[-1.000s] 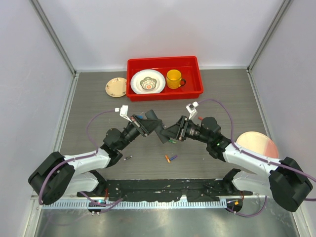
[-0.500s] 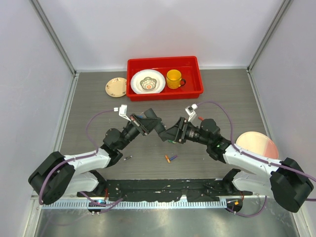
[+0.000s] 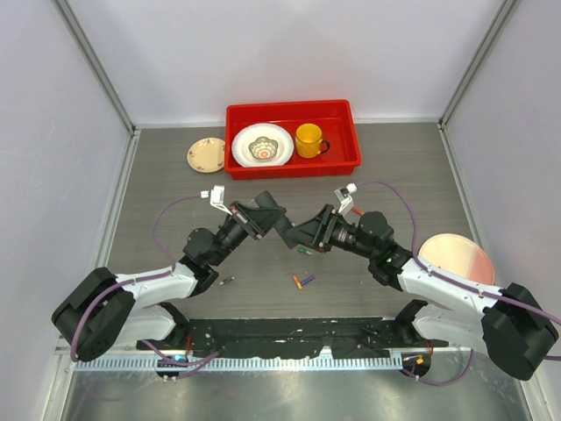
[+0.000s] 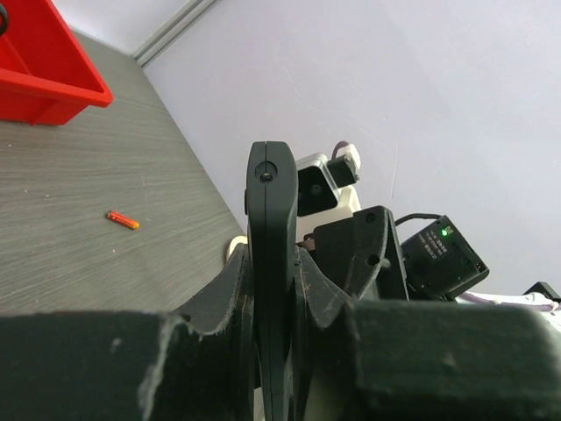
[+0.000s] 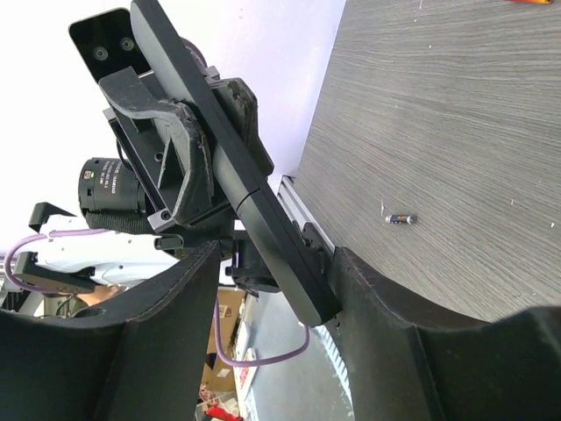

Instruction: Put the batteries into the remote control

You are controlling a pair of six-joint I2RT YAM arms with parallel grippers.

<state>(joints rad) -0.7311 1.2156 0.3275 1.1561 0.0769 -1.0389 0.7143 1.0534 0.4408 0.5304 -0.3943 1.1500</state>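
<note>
My left gripper (image 3: 270,213) is shut on the black remote control (image 3: 286,231) and holds it above the table; the left wrist view shows it edge-on (image 4: 267,228) between the jaws. My right gripper (image 3: 304,235) is open, its fingers (image 5: 386,307) on either side of the remote's (image 5: 237,175) free end, which lies close against one finger. Batteries lie on the table: an orange one (image 3: 298,282) and a purple one (image 3: 308,280) together, a green one (image 3: 304,251), a grey one (image 3: 226,281) and a red one (image 3: 355,210). One battery shows in the right wrist view (image 5: 401,219) and an orange one in the left wrist view (image 4: 123,219).
A red tray (image 3: 346,162) at the back holds a patterned bowl (image 3: 262,146) and a yellow cup (image 3: 308,139). A small plate (image 3: 206,155) lies left of it. A pink plate (image 3: 456,259) lies at the right by my right arm.
My left gripper has shifted slightly away from me with the remote. My right gripper has stayed open around the remote's end and barely moved.
</note>
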